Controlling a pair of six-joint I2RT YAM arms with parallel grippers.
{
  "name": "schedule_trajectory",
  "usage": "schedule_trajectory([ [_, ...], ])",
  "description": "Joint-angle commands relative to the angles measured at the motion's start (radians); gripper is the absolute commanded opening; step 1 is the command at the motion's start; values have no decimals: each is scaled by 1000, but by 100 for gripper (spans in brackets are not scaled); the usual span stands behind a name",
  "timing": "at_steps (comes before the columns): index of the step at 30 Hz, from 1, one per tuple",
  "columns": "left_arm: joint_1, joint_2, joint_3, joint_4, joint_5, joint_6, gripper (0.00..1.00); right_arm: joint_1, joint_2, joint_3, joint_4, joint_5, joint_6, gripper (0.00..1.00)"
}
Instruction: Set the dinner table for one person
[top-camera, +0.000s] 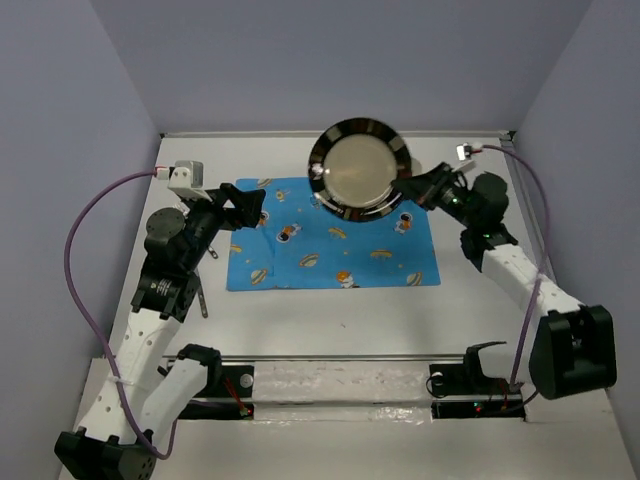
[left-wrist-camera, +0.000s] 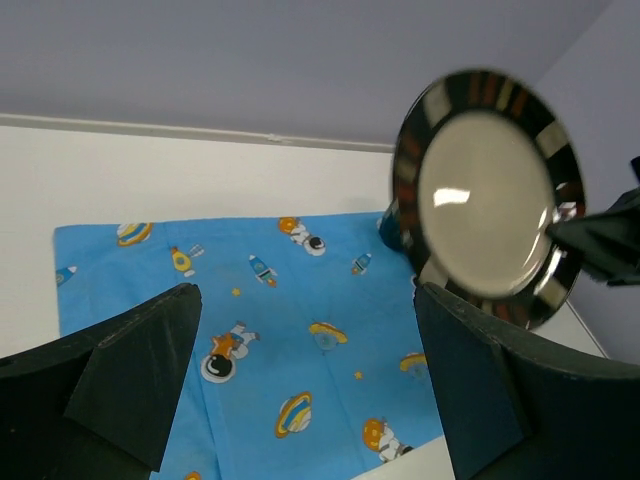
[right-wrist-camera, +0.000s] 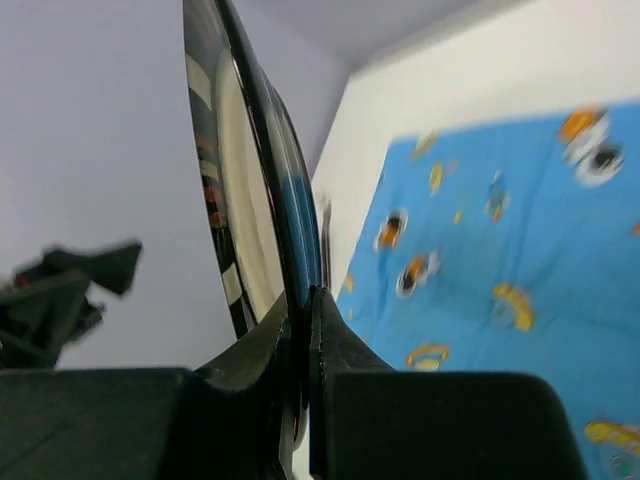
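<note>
A round plate (top-camera: 360, 170) with a cream centre and a dark shiny rim is held in the air above the far right part of the blue cartoon-printed mat (top-camera: 330, 235), which lies on the white dinner table (top-camera: 330, 320). My right gripper (top-camera: 412, 188) is shut on the plate's right rim; the right wrist view shows the plate (right-wrist-camera: 250, 180) edge-on between its fingers (right-wrist-camera: 340, 350). My left gripper (top-camera: 250, 208) is open and empty over the mat's left edge. In the left wrist view the plate (left-wrist-camera: 487, 195) is tilted above the mat (left-wrist-camera: 280, 330).
Purple walls close the table on three sides. A metal rail (top-camera: 340, 355) crosses the near edge between the arm bases. A small dark object (left-wrist-camera: 392, 228) sits on the mat under the plate; I cannot tell what it is.
</note>
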Motion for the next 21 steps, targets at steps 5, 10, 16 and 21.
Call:
schedule_trajectory([
  [5, 46, -5, 14, 33, -40, 18, 99, 289, 304, 155, 113, -30, -35, 0],
  [10, 49, -5, 9, 36, -37, 15, 99, 321, 456, 178, 212, -10, 20, 0],
  [16, 48, -5, 8, 44, -8, 7, 99, 343, 606, 222, 272, -6, 60, 0],
  [21, 42, -11, 6, 45, -2, 7, 99, 375, 662, 242, 268, 4, 52, 0],
])
